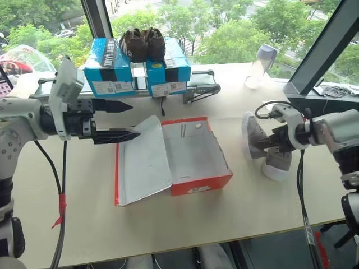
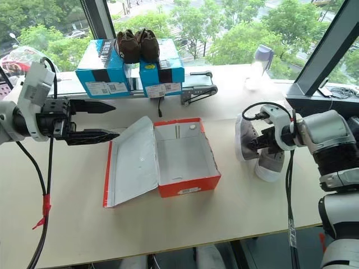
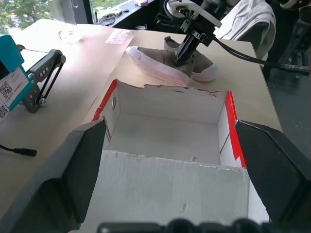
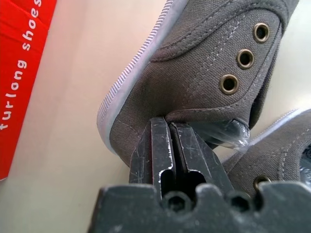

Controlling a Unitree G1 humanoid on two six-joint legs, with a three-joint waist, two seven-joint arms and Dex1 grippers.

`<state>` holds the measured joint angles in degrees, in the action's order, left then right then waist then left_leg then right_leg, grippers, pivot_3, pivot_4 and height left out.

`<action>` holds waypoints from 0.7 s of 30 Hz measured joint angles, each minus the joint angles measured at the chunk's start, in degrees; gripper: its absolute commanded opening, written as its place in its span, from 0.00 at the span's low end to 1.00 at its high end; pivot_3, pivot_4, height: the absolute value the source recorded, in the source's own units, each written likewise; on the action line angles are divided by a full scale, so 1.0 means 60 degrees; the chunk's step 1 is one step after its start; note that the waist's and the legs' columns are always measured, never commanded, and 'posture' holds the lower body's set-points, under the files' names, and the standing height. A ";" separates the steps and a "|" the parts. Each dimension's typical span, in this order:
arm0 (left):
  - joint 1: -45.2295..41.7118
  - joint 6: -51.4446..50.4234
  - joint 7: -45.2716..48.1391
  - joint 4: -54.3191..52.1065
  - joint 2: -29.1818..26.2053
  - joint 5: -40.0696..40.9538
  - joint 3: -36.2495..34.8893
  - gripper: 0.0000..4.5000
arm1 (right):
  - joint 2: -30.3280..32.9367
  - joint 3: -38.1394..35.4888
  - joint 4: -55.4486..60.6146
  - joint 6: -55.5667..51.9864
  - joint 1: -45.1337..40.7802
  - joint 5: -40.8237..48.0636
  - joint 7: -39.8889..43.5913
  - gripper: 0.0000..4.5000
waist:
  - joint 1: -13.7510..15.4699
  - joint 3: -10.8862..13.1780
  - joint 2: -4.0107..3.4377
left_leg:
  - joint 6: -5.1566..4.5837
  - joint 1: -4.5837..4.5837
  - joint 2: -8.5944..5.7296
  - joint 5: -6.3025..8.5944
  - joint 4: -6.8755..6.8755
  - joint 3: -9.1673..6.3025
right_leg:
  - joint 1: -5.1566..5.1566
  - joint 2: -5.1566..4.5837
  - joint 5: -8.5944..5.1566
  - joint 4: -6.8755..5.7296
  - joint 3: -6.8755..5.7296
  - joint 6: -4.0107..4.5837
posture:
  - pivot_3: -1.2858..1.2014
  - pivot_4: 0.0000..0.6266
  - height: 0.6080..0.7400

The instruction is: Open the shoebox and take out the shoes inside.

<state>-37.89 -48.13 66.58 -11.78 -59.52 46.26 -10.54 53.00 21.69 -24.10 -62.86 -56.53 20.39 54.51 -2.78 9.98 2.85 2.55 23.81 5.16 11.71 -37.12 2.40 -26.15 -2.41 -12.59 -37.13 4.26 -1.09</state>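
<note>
The red shoebox (image 1: 201, 184) lies open in the middle of the table, its pale inside bare and its lid (image 1: 143, 162) folded flat to the left. The two grey shoes (image 1: 253, 137) with white soles are on the table just right of the box: one stands tilted on its side, the other (image 1: 276, 165) lies beside it. My right gripper (image 1: 268, 143) is shut on the edge of the tilted shoe (image 4: 209, 63), close above the table. To the left of the lid hovers my left gripper (image 1: 134, 119), open with nothing between its fingers.
Two blue boxes (image 1: 112, 70) stand at the back of the table with dark brown shoes (image 1: 143, 43) on top. A black stand (image 1: 199, 89) lies beside them and a clear bottle (image 1: 259, 64) stands at the back right. The table's front edge runs close below the box.
</note>
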 measured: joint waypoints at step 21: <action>-0.0086 -0.0161 -0.0417 -0.0201 0.0016 0.0584 -0.0260 1.00 | -0.0914 -0.0054 0.0610 -0.0263 0.0176 -0.0855 0.0482 0.96 | 0.0169 -0.0001 0.0002 | 0.0001 0.0009 -0.0005 -0.0001 -0.0017 -0.0004 | 0.0004 -0.0004 0.0000 -0.0006 -0.0002 -0.0001 | 0.52 0.24 1.00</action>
<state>-38.40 -49.09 64.08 -12.99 -59.43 49.77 -12.10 47.52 21.36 -20.44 -64.43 -55.47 15.26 57.40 -1.76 9.97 2.86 2.55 23.86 5.13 11.70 -37.22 2.37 -26.13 -2.44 -12.59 -37.17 4.24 -1.09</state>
